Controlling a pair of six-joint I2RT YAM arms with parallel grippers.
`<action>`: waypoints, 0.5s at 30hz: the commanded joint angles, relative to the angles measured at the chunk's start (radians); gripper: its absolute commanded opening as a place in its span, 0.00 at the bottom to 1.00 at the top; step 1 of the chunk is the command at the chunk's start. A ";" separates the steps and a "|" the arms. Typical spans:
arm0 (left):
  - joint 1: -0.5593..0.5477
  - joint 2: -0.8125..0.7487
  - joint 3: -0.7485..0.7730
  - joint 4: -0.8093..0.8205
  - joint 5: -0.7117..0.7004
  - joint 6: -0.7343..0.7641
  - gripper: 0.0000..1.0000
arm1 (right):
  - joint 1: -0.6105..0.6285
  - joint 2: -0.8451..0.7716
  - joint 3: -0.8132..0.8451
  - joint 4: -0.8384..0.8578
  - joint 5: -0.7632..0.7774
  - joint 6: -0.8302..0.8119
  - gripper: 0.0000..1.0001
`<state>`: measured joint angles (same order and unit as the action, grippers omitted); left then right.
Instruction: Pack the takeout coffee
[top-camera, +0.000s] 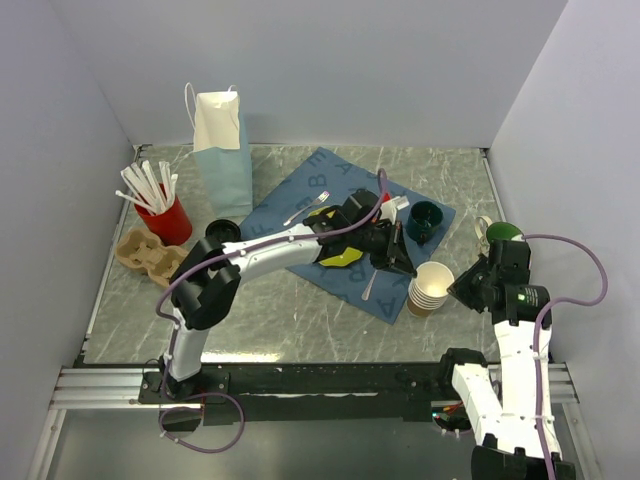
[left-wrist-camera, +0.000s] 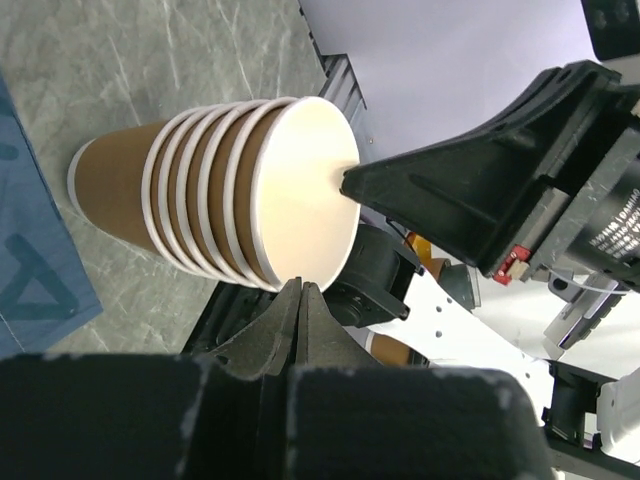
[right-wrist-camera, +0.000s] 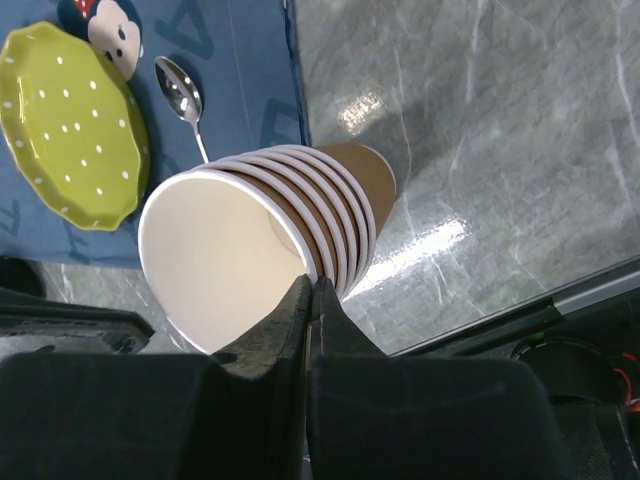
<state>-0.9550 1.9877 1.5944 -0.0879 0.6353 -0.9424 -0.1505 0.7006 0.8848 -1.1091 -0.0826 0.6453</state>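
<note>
The grey marbled table (top-camera: 290, 320) bears one blue mat (top-camera: 335, 175) printed with darker blue capitals; A, B and E can be read from above. Behind the mat stands one white-and-pale-blue paper bag (top-camera: 222, 160), with no writing on the side seen. Both arms meet at one stack of paper cups (left-wrist-camera: 200, 200) just off the mat's right corner. I count six white rims in the wrist views. The left gripper (left-wrist-camera: 302, 288) and the right gripper (right-wrist-camera: 308, 285) each have their jaws drawn together to a thin seam, with the tips at the stack's mouth. Whether either nips the paper cannot be told. Print on the right arm's wrist is too small to read.

At far left sit one tan pulp cup carrier (top-camera: 140, 252) and one red cup (top-camera: 172, 222) of white straws. Only the overhead view shows these two, one dark green mug (top-camera: 425, 222) and one fork (top-camera: 305, 208). The right wrist view alone makes plain the white dots on the yellow-green plate (right-wrist-camera: 65, 120), one spoon (right-wrist-camera: 178, 95) and a Mickey Mouse face (right-wrist-camera: 112, 45).

The takeout coffee cannot be placed for certain. One round black lid (top-camera: 222, 231) sits at the bag's foot, and whether a cup stands beneath it cannot be told.
</note>
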 joint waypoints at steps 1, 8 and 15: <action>-0.005 0.023 0.041 0.037 0.017 -0.016 0.01 | -0.006 -0.026 -0.010 0.029 -0.017 0.031 0.00; -0.010 -0.010 0.007 -0.001 -0.043 0.024 0.01 | -0.008 -0.024 -0.003 0.025 -0.002 0.031 0.00; -0.010 -0.063 -0.079 0.037 -0.045 -0.007 0.01 | -0.006 -0.018 0.000 0.028 -0.002 0.037 0.00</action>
<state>-0.9596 1.9961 1.5513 -0.0856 0.6041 -0.9398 -0.1513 0.6865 0.8688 -1.1122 -0.0906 0.6628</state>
